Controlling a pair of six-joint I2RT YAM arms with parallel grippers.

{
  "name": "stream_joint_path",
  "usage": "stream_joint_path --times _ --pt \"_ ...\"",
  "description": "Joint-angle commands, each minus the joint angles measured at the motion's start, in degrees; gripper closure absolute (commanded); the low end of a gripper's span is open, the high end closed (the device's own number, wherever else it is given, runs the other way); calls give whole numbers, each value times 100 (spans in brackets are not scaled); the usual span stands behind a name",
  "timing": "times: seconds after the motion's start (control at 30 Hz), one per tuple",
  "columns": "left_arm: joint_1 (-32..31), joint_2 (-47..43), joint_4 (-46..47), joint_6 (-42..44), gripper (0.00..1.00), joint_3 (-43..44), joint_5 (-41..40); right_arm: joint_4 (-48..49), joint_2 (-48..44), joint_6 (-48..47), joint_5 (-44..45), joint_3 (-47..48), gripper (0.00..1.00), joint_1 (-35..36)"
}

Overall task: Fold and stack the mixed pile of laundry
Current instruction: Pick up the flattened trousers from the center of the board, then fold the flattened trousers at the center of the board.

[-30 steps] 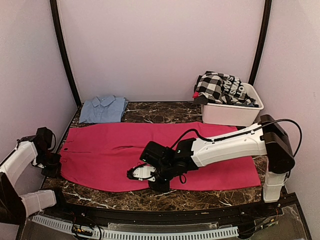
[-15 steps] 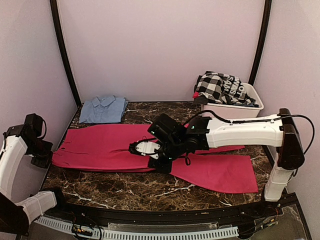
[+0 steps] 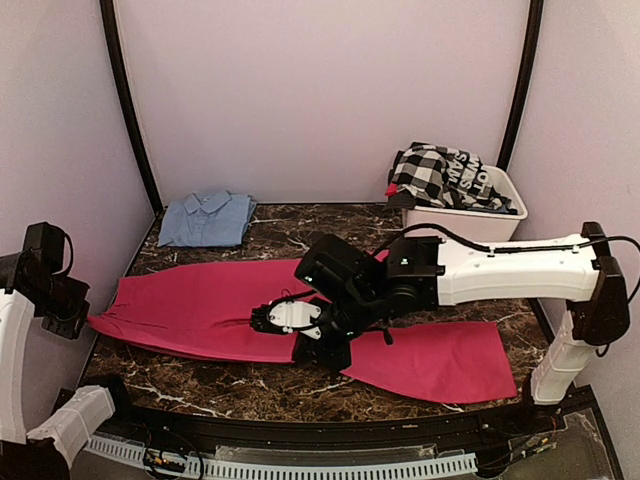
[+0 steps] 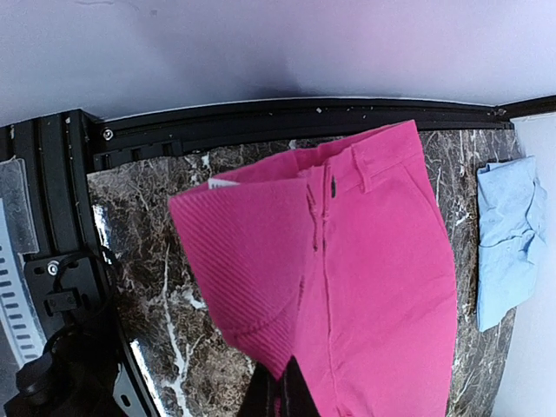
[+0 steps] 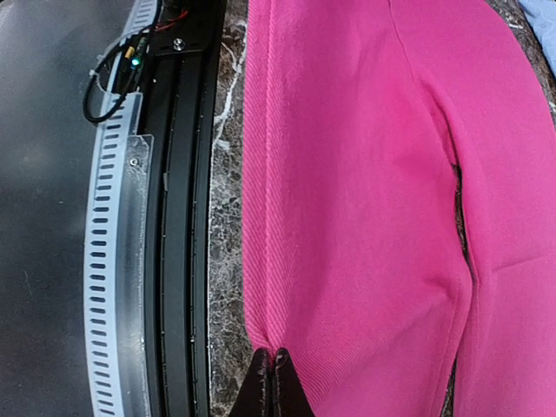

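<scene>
Folding magenta-pink cloth [image 3: 200,310], trousers lying across table [image 3: 300,225], fold not yet complete. Left gripper [image 4: 280,395] clamping waistband corner, right gripper [image 5: 272,382] pinching near edge. Light-blue piece [image 3: 207,218] sitting folded far left. Checked garment [image 3: 445,175] waiting in white tub [image 3: 465,228]; most work remaining.

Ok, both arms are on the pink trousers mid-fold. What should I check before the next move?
1. Left claw shut on the pink trousers at their left end: ok.
2. Right claw shut on the trousers' near edge: ok.
3. Light-blue shirt lies apart from the trousers: ok.
4. Checked garment sits in the white tub, off the trousers: ok.
5. Fold lying smooth under the right arm: cannot tell, the arm hides it from above.
</scene>
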Motion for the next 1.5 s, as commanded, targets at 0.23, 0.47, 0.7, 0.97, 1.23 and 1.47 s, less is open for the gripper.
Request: stream_joint_path --times 0.23,0.47,0.7,0.97,1.23,1.47 --pt "37 1031 891 346 100 331 -299 -141 730 -475 -285 1547 100 -1288" --pt "31 2452 2051 554 100 643 -354 -526 2203 -906 -246 3319 100 -1943" --pt "32 4328 3019 629 89 1226 -334 -571 3500 -1110 -89 4729 100 -2387" --pt "-554 4958 3110 2039 60 2133 -264 497 4175 -918 612 4617 100 -2451" --pt "-1312 4013 4408 2711 29 214 1528 220 4610 -707 599 4402 100 -2453" --pt "-1896 4022 4675 2787 30 -661 1579 237 3960 133 208 2948 100 -2430"
